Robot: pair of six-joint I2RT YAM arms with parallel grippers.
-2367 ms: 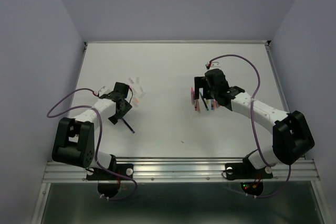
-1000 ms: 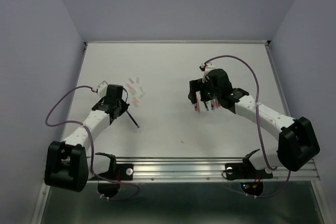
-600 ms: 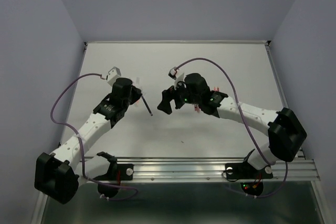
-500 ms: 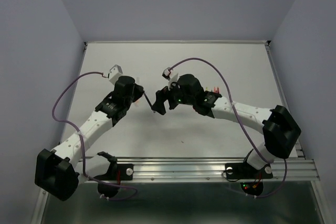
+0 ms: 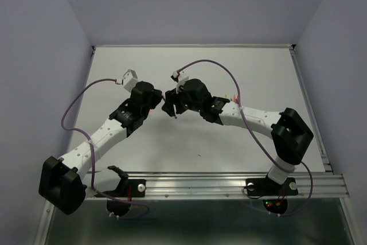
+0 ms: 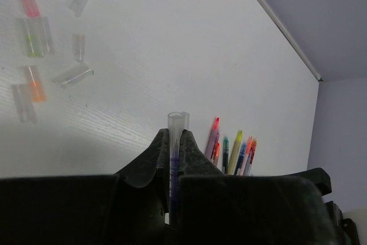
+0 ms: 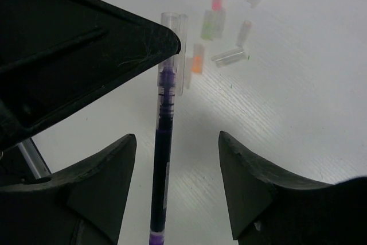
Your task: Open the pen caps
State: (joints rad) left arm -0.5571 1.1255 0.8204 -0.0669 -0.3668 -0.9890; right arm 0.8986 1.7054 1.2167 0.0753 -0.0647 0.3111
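My left gripper (image 6: 176,133) is shut on a purple pen (image 7: 162,159), which it holds above the table's middle. The pen's clear cap (image 6: 177,120) sticks out past the fingertips. My right gripper (image 7: 176,136) is open, and the pen's body runs between its fingers, nearer the left one and touching neither. From above, the left gripper (image 5: 159,102) and the right gripper (image 5: 171,106) meet nose to nose, with the pen's purple end (image 5: 175,116) showing below them. Several loose pen caps (image 6: 34,81) (image 7: 229,57), clear, pink and orange, lie on the table beyond.
A bunch of coloured pens (image 6: 232,150) lies with bare tips to the right of the held pen; the right arm mostly covers them (image 5: 237,100) from above. The table's raised back edge (image 6: 281,27) runs behind. Purple cables loop over both arms.
Both arms have swung in from the sides to the table's middle. The right gripper has come round the pen held by the left, and its jaws have narrowed.
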